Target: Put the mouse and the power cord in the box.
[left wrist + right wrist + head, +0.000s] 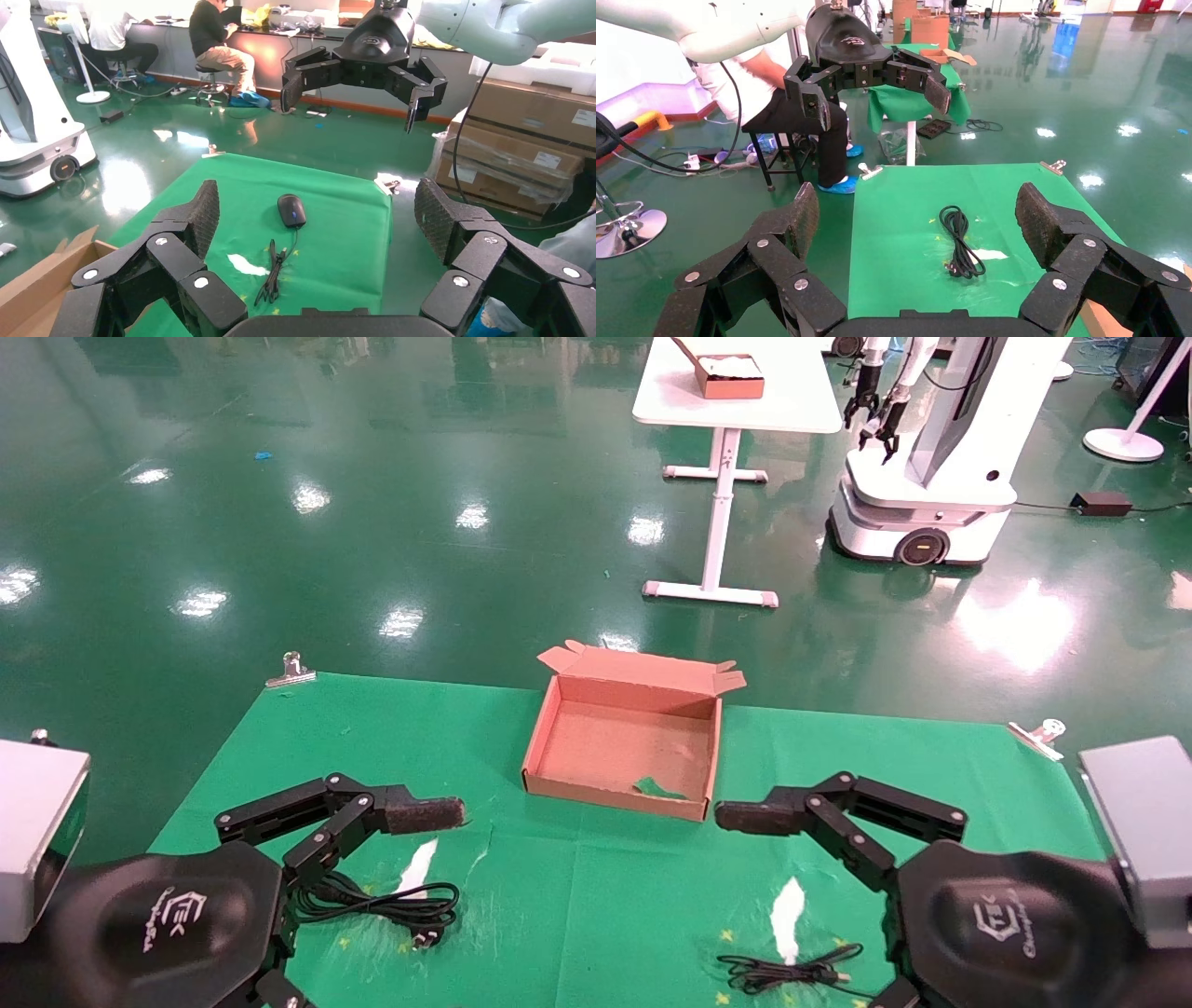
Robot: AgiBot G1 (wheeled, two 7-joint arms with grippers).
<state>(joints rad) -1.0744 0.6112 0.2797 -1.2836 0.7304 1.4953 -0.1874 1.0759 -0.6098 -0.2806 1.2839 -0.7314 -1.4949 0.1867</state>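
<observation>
Both grippers hover with jaws spread, left gripper (410, 817) and right gripper (754, 817) flanking the empty box (559, 733). Nearer than the box, the power cord (391, 904) lies under the left gripper, its loops running crosswise; the mouse (291, 210) sits beneath the right gripper

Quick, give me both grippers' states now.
Left gripper: open, holding nothing, above the table near the power cord.
Right gripper: open, holding nothing, above the table near the mouse.
</observation>
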